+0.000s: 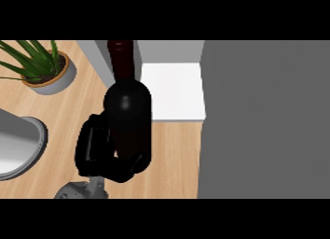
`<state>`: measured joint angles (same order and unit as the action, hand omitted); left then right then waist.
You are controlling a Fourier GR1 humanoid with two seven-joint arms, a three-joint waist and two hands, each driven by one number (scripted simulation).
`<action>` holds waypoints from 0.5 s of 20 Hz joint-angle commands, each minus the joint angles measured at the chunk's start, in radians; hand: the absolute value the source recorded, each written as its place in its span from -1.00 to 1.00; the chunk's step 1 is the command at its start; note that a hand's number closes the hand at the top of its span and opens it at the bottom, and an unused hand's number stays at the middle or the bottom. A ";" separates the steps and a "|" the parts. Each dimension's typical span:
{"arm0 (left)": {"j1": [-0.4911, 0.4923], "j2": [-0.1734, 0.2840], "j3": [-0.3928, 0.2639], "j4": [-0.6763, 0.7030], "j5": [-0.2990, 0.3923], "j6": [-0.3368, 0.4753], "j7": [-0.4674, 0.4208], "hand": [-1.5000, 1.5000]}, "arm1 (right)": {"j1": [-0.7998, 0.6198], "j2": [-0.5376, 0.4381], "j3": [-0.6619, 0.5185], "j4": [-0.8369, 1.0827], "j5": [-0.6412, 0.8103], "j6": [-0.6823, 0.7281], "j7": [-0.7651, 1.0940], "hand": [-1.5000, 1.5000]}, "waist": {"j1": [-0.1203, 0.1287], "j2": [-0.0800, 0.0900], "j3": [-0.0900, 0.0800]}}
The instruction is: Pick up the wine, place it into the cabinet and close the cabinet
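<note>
Black fingers of one hand, low in the frame left of centre, curl round the base of the wine bottle, thumb and fingers wrapping its lower body from the left and underneath. Which hand it is cannot be told for sure; the single grey forearm enters from the lower edge left of centre, so it is likely the left.

Largest is the one grey cabinet door, filling the right of the frame, with one white shelf showing at upper centre. One grey metal object with a rounded base sits at mid left. One dark bottle stands through the centre, its neck toward the top edge, just left of the shelf. One potted plant sits in the upper left on the wooden tabletop.
</note>
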<state>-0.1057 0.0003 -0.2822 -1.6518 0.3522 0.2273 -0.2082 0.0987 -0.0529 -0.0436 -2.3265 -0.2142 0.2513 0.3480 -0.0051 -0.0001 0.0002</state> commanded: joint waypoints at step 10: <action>-0.201 0.000 -0.179 0.226 -0.087 0.246 -0.048 1.00 | -0.015 0.011 0.027 -0.005 0.044 -0.005 0.001 -1.00 | 0.000 -0.001 0.000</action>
<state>-0.3219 0.0001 -0.3602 -1.4414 0.2917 0.3969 -0.2395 0.0901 -0.0561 -0.0546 -2.2974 -0.2072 0.2677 0.3240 -0.0068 0.0005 0.0003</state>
